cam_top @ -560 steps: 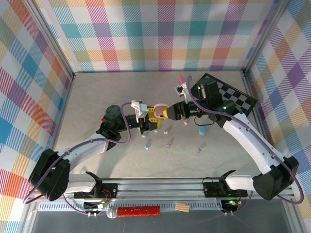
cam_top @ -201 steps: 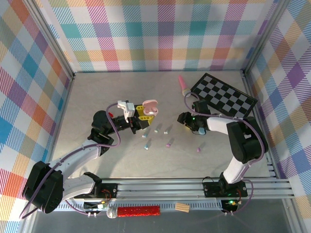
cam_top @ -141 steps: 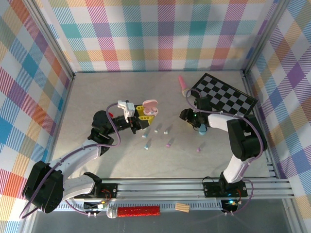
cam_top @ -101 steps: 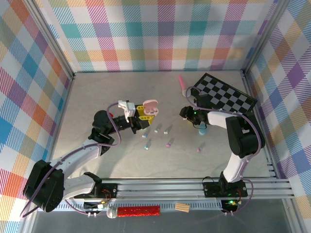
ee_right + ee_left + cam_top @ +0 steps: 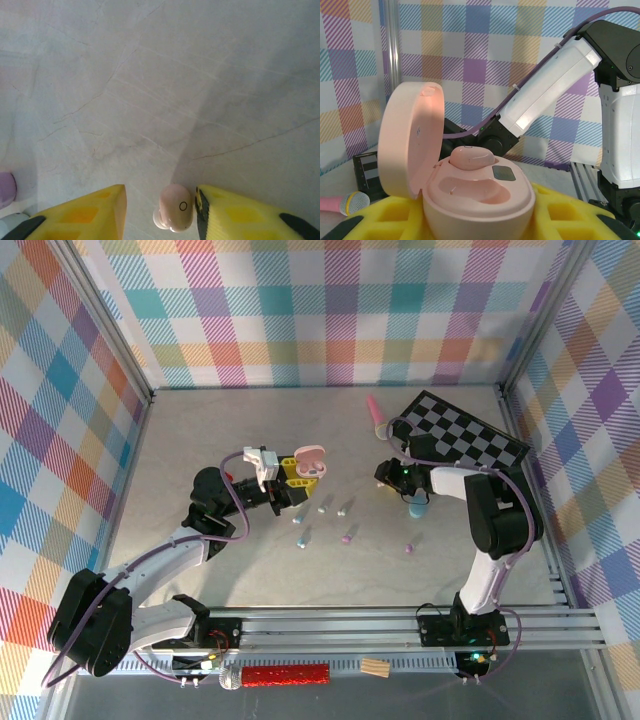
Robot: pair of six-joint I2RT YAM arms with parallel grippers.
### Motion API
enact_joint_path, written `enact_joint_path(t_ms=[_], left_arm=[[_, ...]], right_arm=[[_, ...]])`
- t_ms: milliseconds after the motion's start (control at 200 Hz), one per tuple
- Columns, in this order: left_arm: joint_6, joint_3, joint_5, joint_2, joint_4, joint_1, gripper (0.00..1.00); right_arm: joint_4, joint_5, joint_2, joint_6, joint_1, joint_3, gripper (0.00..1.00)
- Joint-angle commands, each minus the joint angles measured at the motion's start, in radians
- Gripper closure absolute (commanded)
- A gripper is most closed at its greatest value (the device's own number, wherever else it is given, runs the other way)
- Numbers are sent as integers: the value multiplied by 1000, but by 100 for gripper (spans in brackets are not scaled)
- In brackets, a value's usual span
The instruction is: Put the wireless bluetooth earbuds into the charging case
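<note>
My left gripper [image 5: 287,483] is shut on the pink charging case [image 5: 310,461], holding it above the table with its lid up. In the left wrist view the yellow fingers [image 5: 570,212] clamp the charging case [image 5: 480,192]; one pink earbud [image 5: 471,156] sits in its far slot and the near slot is bare. My right gripper [image 5: 385,475] is down at the table. Its jaws [image 5: 161,198] stand open around a loose pink earbud [image 5: 176,207]: the right finger [image 5: 225,205] touches it, the left finger [image 5: 95,207] is apart from it. Several pastel earbuds [image 5: 324,506] lie between the arms.
A blue case [image 5: 418,506] lies just right of my right gripper. A pink toy microphone [image 5: 376,415] and a checkerboard [image 5: 462,435] lie at the back right. The pastel buds lie near the middle [image 5: 303,538] [image 5: 349,535] [image 5: 408,548]. Plaid walls enclose the table.
The right gripper's jaws have narrowed around the pink earbud and its wrist has shifted slightly right. The left arm still holds the open case in the same place.
</note>
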Motion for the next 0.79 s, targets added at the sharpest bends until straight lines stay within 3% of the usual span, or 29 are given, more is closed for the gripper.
enact_joint_path(t_ms=[0, 500, 790], left_arm=[[-7, -1, 16, 4, 54, 4, 62], [-14, -9, 17, 24, 86, 5, 62], [-8, -12, 11, 27, 81, 4, 62]], right_arm=[[23, -51, 27, -15, -6, 14, 62], [26, -82, 46, -20, -7, 12, 80], [9, -81, 38, -39, -7, 14, 80]])
